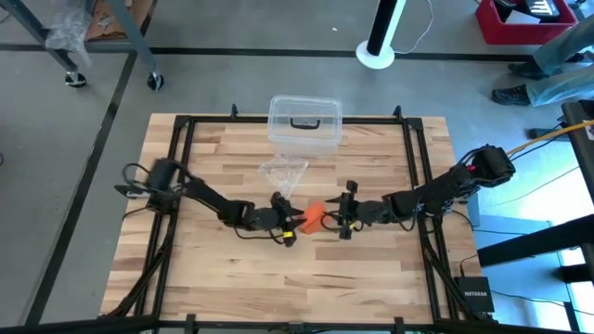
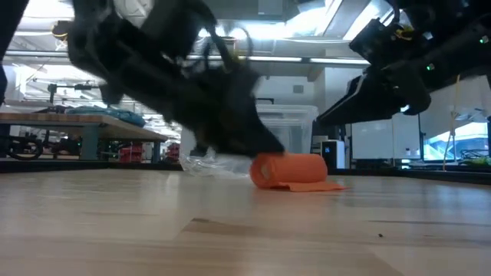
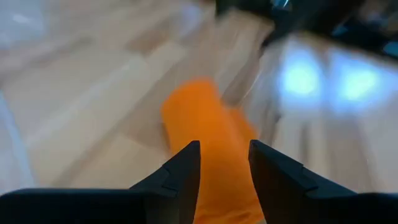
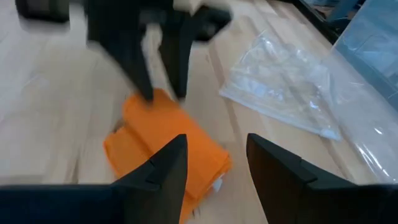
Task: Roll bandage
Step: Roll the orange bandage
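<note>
A butcher-block wooden table (image 1: 371,269) framed by a black metal rig fills the overhead view, with two dark arms reaching in from either side and meeting near its middle. At the far edge of the table sits a clear plastic box (image 1: 304,122) with a dark handle, and just in front of it lies a crumpled transparent plastic bag (image 1: 283,173), which the right wrist view shows as a flat, wrinkled sheet off to the side of the action.

The left gripper (image 1: 295,223) sits low at the table's centre, its two dark fingers (image 3: 181,171) spread a little and standing over one end of the bandage (image 2: 290,169); whether they press on it cannot be told. The right gripper (image 1: 344,223) hangs just opposite, its fingers (image 4: 163,171) parted, with the orange fabric seen beyond them and nothing caught between.

The bandage, bright orange, lies on the wood between the two grippers. From table height it reads as a short, plump roll on its side, with a loose flat tail trailing out along the boards.
</note>
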